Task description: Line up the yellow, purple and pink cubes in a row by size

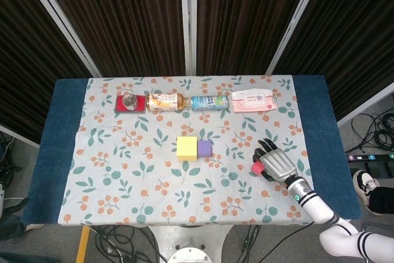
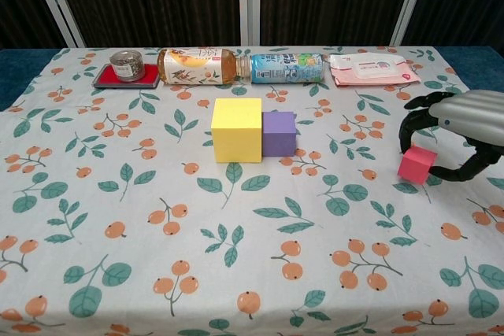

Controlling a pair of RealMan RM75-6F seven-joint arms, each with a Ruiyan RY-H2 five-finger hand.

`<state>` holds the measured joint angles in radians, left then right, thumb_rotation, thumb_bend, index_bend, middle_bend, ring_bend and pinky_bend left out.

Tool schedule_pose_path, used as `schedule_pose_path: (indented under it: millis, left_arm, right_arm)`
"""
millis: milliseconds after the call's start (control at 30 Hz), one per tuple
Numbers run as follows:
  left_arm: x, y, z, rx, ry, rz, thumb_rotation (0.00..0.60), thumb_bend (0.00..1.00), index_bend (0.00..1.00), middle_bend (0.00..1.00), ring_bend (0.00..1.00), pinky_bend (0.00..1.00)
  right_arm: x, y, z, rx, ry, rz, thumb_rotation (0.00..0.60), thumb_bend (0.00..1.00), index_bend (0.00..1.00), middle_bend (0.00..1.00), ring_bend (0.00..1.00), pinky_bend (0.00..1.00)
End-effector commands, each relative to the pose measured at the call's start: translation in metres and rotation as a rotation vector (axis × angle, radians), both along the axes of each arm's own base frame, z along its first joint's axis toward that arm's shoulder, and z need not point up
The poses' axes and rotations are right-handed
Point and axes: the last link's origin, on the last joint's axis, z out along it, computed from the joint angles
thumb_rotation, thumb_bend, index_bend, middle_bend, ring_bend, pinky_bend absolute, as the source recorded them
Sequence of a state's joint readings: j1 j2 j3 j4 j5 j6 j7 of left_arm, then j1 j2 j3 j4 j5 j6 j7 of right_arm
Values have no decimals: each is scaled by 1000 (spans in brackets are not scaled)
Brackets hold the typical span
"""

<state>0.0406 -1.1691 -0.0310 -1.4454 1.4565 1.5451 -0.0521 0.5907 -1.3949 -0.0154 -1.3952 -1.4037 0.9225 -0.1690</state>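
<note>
Right hand [image 2: 461, 127] pinches pink cube [image 2: 415, 164], near tabletop's [image 1: 68, 152] right side. Left hand partly in shot. Mid-tabletop: yellow cube [image 2: 236, 129] touching purple cube [image 2: 279, 133]. Bottles [image 2: 240, 66] lying along far edge.

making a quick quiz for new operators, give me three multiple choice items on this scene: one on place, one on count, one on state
1. Where is the purple cube?
A. touching the yellow cube's right side
B. on top of the yellow cube
C. beside the wipes pack

2. How many bottles lie along the table's far edge?
A. one
B. two
C. four

3. What is the right hand doing?
A. resting flat on the cloth
B. gripping the pink cube
C. holding a bottle

Answers:
1 A, the two cubes sit flush side by side at mid-table.
2 B, a tea bottle and a blue-labelled bottle lie end to end.
3 B, its fingers curl around the pink cube in both views.
</note>
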Motion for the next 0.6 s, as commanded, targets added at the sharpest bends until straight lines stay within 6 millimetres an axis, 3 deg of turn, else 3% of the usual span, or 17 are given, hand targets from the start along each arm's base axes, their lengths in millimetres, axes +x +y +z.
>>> schedule_pose_path:
  millis: [33,367,600]
  left_arm:
    - [0,0,0,0,-1,-3,600,72,330,330,171,233]
    - [0,-2,2,6,-6,-6,600,71,330,330,171,233]
    - [-2,-1,1,1,-10,-5,600,71,330,330,171,233]
  right_arm:
    - [20,-14,-1,-27,-81,-66,600,318,481,241,29,33]
    - [71,-33,-38,-76,-162,-139,600,264,481,220,28,30]
    - [94,-38,-58,-104,-171,-153,600,221,486,204,27,20]
